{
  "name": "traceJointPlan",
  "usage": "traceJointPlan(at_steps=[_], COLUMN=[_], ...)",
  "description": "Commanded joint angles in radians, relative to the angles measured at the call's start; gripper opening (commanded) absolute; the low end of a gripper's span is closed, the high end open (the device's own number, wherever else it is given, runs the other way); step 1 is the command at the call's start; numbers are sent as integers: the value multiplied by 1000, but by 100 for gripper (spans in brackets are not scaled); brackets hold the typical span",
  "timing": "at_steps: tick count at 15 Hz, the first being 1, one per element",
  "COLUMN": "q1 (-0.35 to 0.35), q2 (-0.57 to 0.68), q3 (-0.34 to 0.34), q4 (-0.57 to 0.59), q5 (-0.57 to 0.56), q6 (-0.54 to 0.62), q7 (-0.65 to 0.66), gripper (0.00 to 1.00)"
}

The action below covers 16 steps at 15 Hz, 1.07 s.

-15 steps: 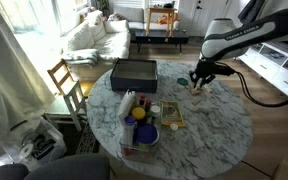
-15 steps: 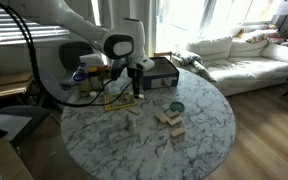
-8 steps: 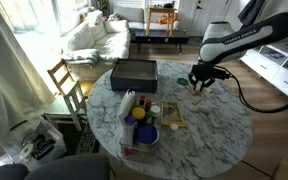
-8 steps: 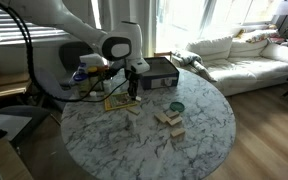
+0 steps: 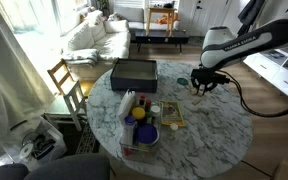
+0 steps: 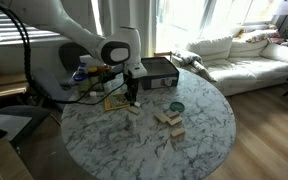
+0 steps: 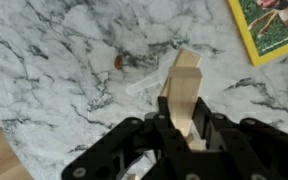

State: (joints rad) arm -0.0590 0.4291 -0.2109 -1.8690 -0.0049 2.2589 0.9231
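My gripper (image 7: 184, 128) is shut on a pale wooden block (image 7: 182, 88). The block sticks out past the fingertips, over the marble tabletop (image 7: 54, 70). In both exterior views the gripper (image 5: 202, 86) (image 6: 132, 100) hangs low over the round table, and the block's (image 6: 132, 109) lower end is still well above the surface. A small stack of similar wooden blocks (image 6: 169, 120) and a small green dish (image 6: 176, 106) lie a little way off on the table.
A yellow-edged book (image 7: 279, 25) (image 6: 116, 100) lies beside the gripper. A black box (image 5: 134, 72) (image 6: 159, 73) stands at the table's rim. A blue bowl (image 5: 141, 133) and bottles crowd one side. A wooden chair (image 5: 64, 80) and a sofa (image 6: 239, 50) stand beyond the table.
The gripper, still shut on the block, has come down a little toward the tabletop and shifted slightly sideways. Nothing else on the table has moved.
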Motion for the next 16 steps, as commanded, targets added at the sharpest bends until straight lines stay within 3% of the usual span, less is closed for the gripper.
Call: traceJointPlan(at_steps=[1,16], q1=[17,40], q2=[-9,1], q3=[-12,-30], q4=[-43,-116], q5=[-28,-57], q6=[36,196], q7=[46,158], gripper=[7,7])
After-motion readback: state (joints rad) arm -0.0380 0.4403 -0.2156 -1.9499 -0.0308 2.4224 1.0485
